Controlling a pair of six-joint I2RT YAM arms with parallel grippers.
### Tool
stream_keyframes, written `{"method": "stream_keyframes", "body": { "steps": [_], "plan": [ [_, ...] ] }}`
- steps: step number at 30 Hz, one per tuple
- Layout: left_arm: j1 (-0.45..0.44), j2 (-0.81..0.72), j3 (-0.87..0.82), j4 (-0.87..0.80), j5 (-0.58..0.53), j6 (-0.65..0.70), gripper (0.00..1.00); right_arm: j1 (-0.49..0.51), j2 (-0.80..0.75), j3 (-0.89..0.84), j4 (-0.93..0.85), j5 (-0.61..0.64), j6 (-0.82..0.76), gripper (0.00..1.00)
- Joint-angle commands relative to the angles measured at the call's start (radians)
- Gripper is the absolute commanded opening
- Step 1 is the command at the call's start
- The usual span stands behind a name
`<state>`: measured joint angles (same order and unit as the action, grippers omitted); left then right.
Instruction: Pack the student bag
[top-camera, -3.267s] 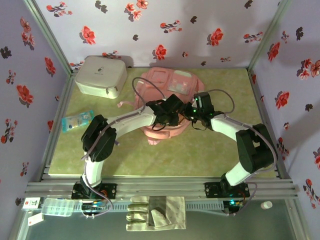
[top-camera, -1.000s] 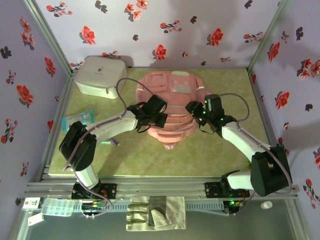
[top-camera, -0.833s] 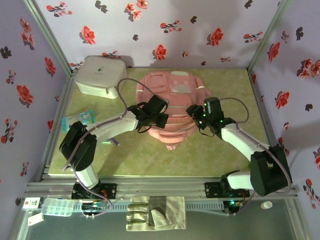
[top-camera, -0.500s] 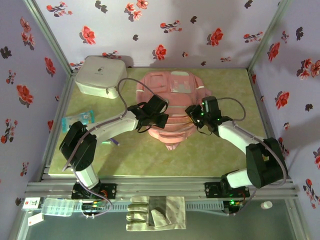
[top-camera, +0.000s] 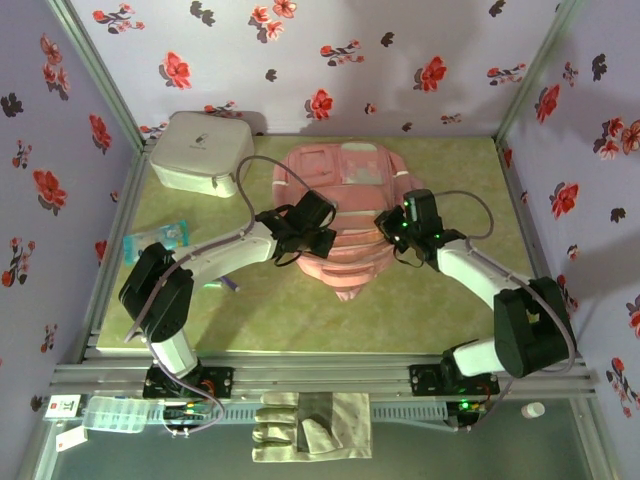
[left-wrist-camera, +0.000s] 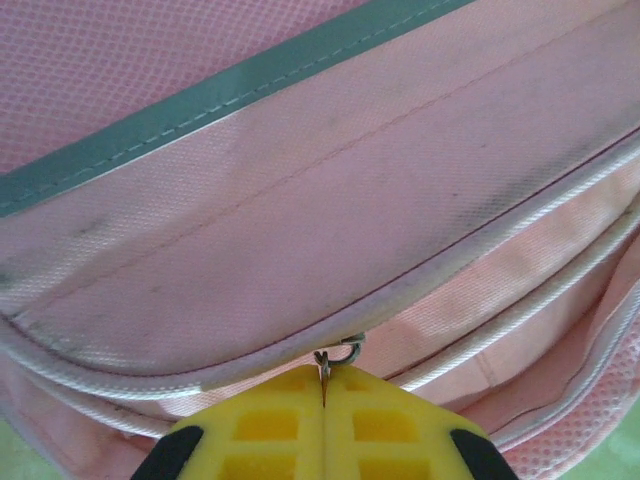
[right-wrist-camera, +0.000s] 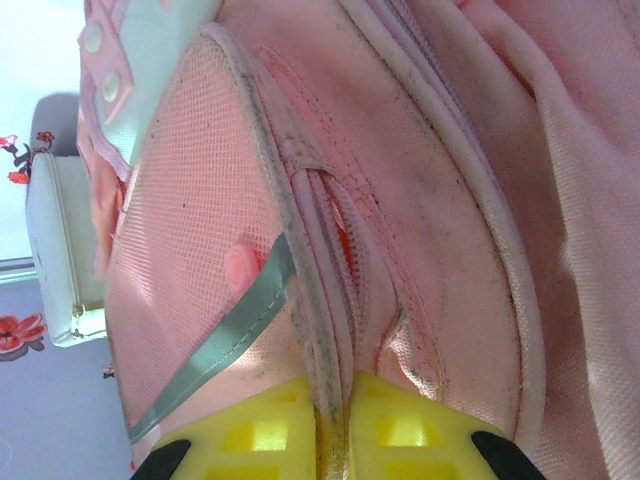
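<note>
The student bag (top-camera: 345, 185) is a large pink backpack lying flat mid-table, pale pockets toward the far wall. My left gripper (top-camera: 327, 234) rests on its left side; in the left wrist view the yellow fingers (left-wrist-camera: 270, 425) are shut on the small metal zip pull (left-wrist-camera: 324, 360) under a piped seam of the bag (left-wrist-camera: 300, 200). My right gripper (top-camera: 386, 226) is at the bag's right side. In the right wrist view this gripper (right-wrist-camera: 333, 395) is shut on a grubby pink piped edge (right-wrist-camera: 312, 320) of the bag, beside a partly open zip (right-wrist-camera: 345, 240).
A white-grey zip case (top-camera: 200, 152) stands at the back left, and its edge shows as the case (right-wrist-camera: 55, 250) in the right wrist view. A blue packet (top-camera: 155, 242) lies near the left wall. A glove (top-camera: 310, 425) and a clear box (top-camera: 115, 415) sit below the rail.
My right gripper has shifted slightly outward at the bag's right side and closed on its piped edge. The left gripper has shifted a little and is now shut on the zip pull.
</note>
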<state>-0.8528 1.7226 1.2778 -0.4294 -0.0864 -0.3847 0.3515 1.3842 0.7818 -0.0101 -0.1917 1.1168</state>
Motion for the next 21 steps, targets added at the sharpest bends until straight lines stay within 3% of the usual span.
{"method": "stream_keyframes", "body": {
  "steps": [1, 14, 21],
  "plan": [
    [0.015, -0.042, -0.015, -0.056, -0.081, 0.029, 0.0, -0.005, -0.046, 0.025, -0.054, 0.104, -0.038, 0.11],
    [0.155, -0.086, -0.076, -0.011, -0.116, 0.163, 0.0, -0.006, -0.065, 0.011, -0.058, 0.105, -0.043, 0.1],
    [0.236, -0.026, -0.005, -0.002, 0.097, 0.456, 0.0, -0.006, -0.082, 0.014, -0.105, 0.113, -0.057, 0.1]
  ]
}}
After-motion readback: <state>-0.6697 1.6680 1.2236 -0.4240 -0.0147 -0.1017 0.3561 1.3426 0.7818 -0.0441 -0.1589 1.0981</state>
